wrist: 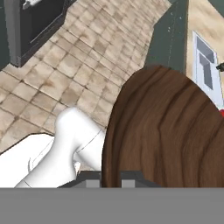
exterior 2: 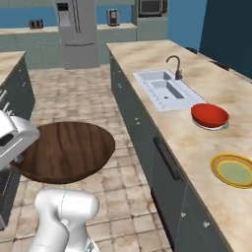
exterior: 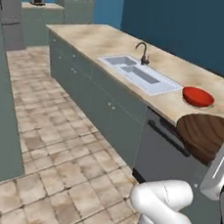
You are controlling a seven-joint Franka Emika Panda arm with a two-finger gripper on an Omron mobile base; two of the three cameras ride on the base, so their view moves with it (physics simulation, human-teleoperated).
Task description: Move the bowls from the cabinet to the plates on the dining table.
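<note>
Two bowls were in view. The red bowl point(exterior 2: 210, 115) sat on a greyish plate point(exterior 2: 216, 126) on the beige marble surface point(exterior 2: 197, 142), just past the sink point(exterior 2: 165, 88) with its one dark tap point(exterior 2: 174, 65). The wooden bowl point(exterior 2: 64, 150) was up in the air over the tiled floor point(exterior 2: 88, 98), beside the surface and apart from it, carried at its rim by the claw point(wrist: 110, 177), whose two fingers were pinched together on the bowl's edge at the bottom of the hand view. Two plates could be counted: the greyish one under the red bowl and one yellowish plate point(exterior 2: 233, 170), bare, nearer along the same surface. From the left base view the wooden bowl point(exterior: 205, 135) hung just in front of the surface edge, near the red bowl point(exterior: 198, 96).
</note>
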